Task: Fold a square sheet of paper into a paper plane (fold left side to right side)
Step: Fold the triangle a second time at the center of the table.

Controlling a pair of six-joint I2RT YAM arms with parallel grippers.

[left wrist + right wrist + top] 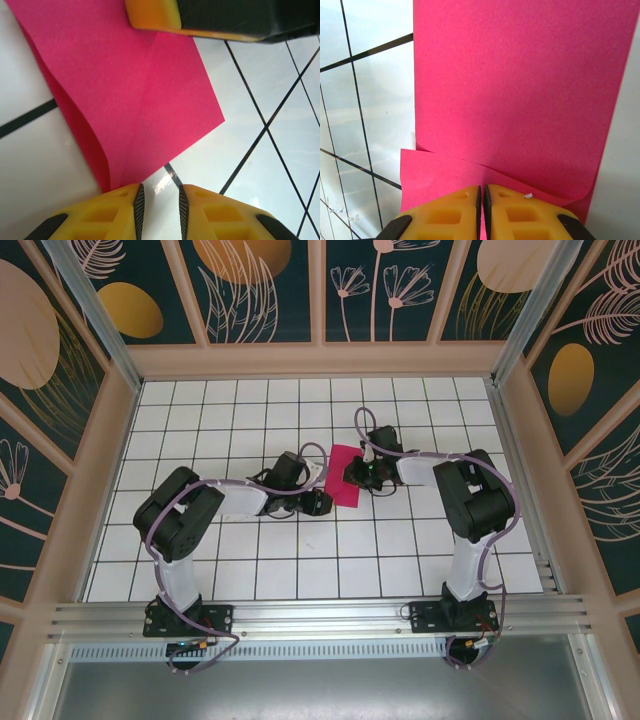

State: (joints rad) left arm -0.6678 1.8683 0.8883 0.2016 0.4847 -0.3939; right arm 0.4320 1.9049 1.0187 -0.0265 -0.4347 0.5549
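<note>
Robot cell; gridded floor (250, 570), patterned walls (260, 290)

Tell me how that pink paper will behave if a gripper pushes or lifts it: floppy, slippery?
Probably floppy: the paper looks thin, and its upper layer bows up near the right gripper instead of lying flat. Likely light, so a push may slide it over the glossy table. Its soft fold by the left gripper suggests it springs back unless pressed.
</note>
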